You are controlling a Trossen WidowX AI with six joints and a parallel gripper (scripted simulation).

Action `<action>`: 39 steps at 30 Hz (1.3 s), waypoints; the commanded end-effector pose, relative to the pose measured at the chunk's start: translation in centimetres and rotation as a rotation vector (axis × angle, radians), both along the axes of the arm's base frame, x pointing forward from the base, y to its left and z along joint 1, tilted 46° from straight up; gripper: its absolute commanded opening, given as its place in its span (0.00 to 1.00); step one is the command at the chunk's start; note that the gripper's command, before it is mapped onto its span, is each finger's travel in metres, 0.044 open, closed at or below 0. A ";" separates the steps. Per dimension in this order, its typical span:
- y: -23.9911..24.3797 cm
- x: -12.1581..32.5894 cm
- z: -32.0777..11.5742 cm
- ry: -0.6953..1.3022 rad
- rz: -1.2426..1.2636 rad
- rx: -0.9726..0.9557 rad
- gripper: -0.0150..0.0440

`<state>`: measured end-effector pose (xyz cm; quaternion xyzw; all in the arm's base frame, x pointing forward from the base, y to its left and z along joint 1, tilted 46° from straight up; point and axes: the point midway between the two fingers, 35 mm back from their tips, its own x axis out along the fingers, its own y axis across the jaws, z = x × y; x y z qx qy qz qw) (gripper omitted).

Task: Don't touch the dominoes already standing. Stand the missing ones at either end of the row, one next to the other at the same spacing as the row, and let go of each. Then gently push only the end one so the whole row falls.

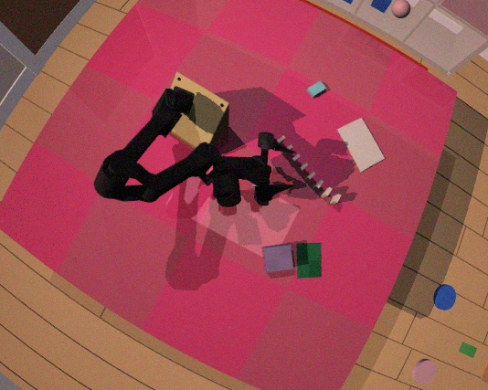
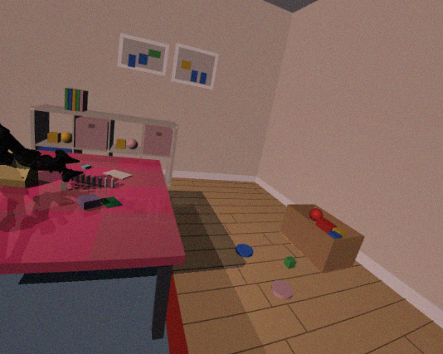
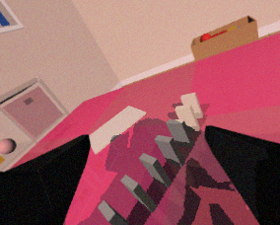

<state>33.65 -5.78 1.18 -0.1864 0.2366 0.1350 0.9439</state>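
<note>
Several thin, pale dominoes (image 1: 319, 184) (image 2: 106, 181) (image 3: 168, 149) stand upright in a diagonal row. Most are in the arm's shadow and look grey; the two at the far end in the wrist view are lit. A single pale domino (image 2: 64, 185) stands apart from the row, below the gripper in the exterior view; the arm mostly hides it in the top view. My gripper (image 1: 299, 168) (image 2: 80, 167) (image 3: 147, 135) is wide open and empty, above the table beside the near part of the row. How high its fingertips are over the dominoes is hard to tell.
A white flat panel (image 1: 360, 144) (image 2: 118, 174) (image 3: 115, 128) lies beyond the row. A small cyan block (image 1: 316, 89) (image 2: 86, 167) is farther back. A purple box (image 1: 278, 258) (image 2: 89, 201) and a green flat piece (image 1: 309, 266) (image 2: 111, 202) lie on the other side. A tan block (image 1: 191, 129) is by the arm.
</note>
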 end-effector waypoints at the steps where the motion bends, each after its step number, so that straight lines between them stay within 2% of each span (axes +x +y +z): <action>1: 3.4 3.5 0.3 0.210 -0.169 0.191 1.00; 4: 3.2 3.7 -1.0 0.357 -0.374 0.276 1.00; 10: 1.4 1.6 -2.2 0.577 -0.974 0.394 1.00; 13: 0.4 0.0 -1.4 0.582 -1.277 0.389 1.00; 19: -0.8 -1.6 1.2 0.470 -1.599 0.321 1.00; 29: -2.1 -3.5 5.9 0.181 -1.916 0.246 1.00; 39: -2.1 -3.5 6.0 0.180 -1.916 0.245 1.00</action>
